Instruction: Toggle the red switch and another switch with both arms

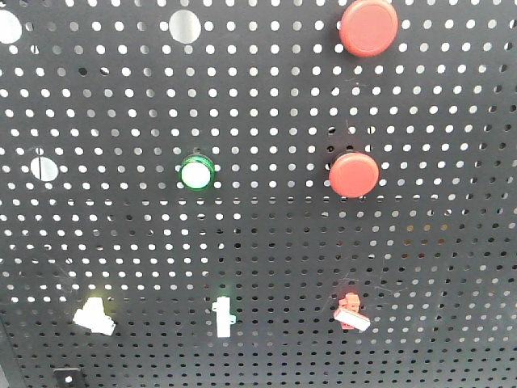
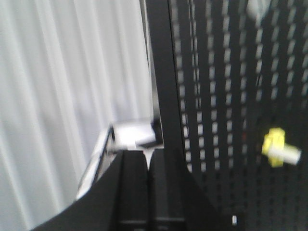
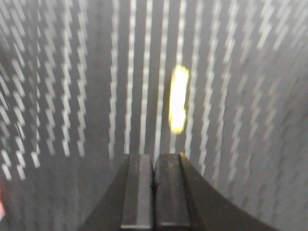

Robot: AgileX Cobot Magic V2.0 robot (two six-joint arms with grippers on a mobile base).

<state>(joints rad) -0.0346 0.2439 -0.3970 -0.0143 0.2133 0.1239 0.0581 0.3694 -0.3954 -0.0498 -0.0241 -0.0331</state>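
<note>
Left wrist view: our left pincer (image 2: 149, 156) stands at the bottom edge, its two black fingers (image 2: 132, 187) pressed together with nothing between them.
Left target: the pale yellow switch (image 2: 280, 149) lies off to the pincer's right, about level with its tips and well apart, mounted on the black pegboard (image 2: 226, 86).
Left lever axis: the white lever juts from the yellow body down and to the right in this view.
Left arm pose: the pincer points along the board's edge frame (image 2: 163, 72), with a white curtain (image 2: 62, 96) filling the left half. We judge it must swing right before it can reach the lever.
Right wrist view: our right pincer (image 3: 154, 159) is likewise closed on nothing and faces the perforated board head-on. The picture is heavily blurred.
Right target: a yellow streak (image 3: 178, 98) stands upright ahead of the tips, just right of the pincer's line. We cannot tell which switch it is. A red sliver (image 3: 1, 207) at the lower left edge is too small to name.
Front view: neither pincer shows. The red switch (image 1: 352, 312) sits low on the board's right, its white lever tip slanting down and right. The pale yellow switch sits low on the left, with a slim green-white toggle (image 1: 224, 315) between them.
Nearer arm: we judge the left arm takes the pale yellow switch and the right arm the red switch.
</note>
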